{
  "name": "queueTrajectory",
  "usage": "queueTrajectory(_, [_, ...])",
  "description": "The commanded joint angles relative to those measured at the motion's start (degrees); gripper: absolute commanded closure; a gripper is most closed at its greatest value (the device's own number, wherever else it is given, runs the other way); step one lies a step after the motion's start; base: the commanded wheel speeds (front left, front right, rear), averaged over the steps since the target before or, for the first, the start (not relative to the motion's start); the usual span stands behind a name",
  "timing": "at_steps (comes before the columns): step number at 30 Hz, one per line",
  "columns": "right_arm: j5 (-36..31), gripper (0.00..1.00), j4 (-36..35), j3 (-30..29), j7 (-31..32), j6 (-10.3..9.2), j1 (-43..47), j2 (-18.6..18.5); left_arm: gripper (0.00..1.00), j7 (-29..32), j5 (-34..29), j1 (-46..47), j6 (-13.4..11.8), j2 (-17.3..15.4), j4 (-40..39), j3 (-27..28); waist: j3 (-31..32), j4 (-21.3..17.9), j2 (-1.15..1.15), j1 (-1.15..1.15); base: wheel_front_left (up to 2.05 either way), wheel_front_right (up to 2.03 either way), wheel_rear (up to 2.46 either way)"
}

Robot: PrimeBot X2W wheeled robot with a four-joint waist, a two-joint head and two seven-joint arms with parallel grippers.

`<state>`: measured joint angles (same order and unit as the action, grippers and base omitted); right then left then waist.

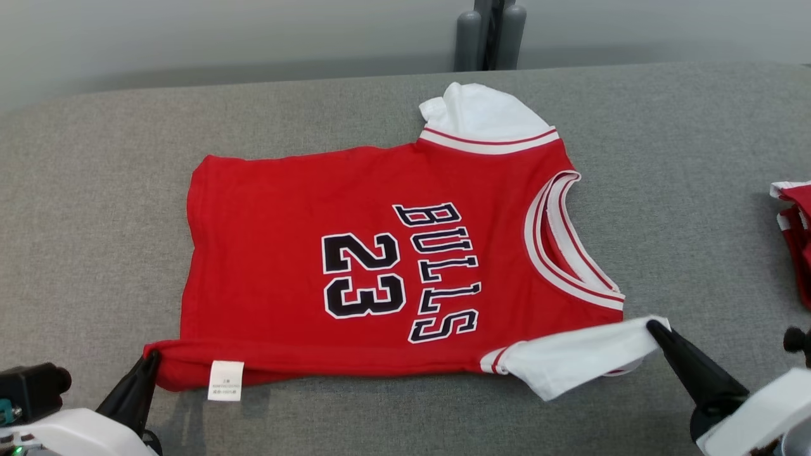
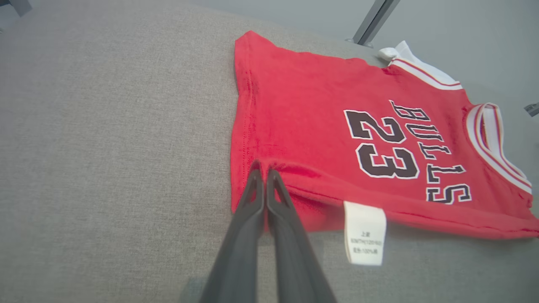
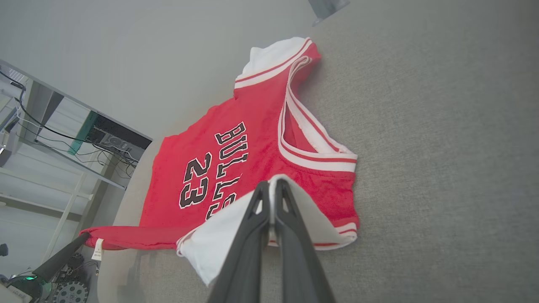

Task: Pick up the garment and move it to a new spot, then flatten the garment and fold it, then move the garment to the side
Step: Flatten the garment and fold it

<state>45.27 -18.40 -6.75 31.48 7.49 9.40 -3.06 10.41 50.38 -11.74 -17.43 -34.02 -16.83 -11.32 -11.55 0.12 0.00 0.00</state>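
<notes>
The garment (image 1: 380,266) is a red jersey with white sleeves and black "BULLS 23" lettering, spread on the grey table, neck to the right. My left gripper (image 1: 152,360) is shut on the jersey's near hem corner (image 2: 263,166), lifting that edge slightly. My right gripper (image 1: 654,327) is shut on the near white sleeve (image 3: 273,183), holding it well above the surface. A white care label (image 1: 225,380) hangs from the near edge. The far sleeve (image 1: 478,114) lies bunched at the back.
The grey padded table (image 1: 101,209) stretches wide to the left and behind the jersey. Another red and white garment (image 1: 795,228) lies at the right edge. A grey post (image 1: 491,35) stands behind the table.
</notes>
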Motion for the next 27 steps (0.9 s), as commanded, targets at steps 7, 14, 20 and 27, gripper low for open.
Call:
queueTrajectory(7, [-1.6, 1.0, 7.3, 2.2, 2.3, 0.01, -14.1, -4.1, 1.0, 1.3, 1.0, 8.4, 2.9, 0.2, 5.5, -1.1, -6.2, 1.5, 0.0, 0.0, 0.0, 0.0, 0.0])
queueTrajectory(14, [-1.0, 1.0, 16.3, 5.4, 1.9, 0.01, -24.6, -7.0, 1.0, 1.7, 1.3, 14.7, 5.4, 2.0, 11.1, -3.2, -10.1, 2.8, 0.0, 0.0, 0.0, 0.0, 0.0])
queueTrajectory(20, [0.5, 1.0, 22.2, 8.6, -1.1, 0.01, -29.0, -9.1, 1.0, 1.2, 1.7, 16.4, 6.9, 3.5, 14.8, -4.4, -10.9, 3.3, 0.0, 0.0, 0.0, 0.0, 0.0])
queueTrajectory(27, [5.3, 0.0, 23.4, 7.7, -8.5, 0.01, -25.6, -9.0, 0.0, -4.7, 0.7, 14.5, 5.7, 6.3, 14.7, -3.0, -8.0, 3.7, 0.0, 0.0, 0.0, 0.0, 0.0])
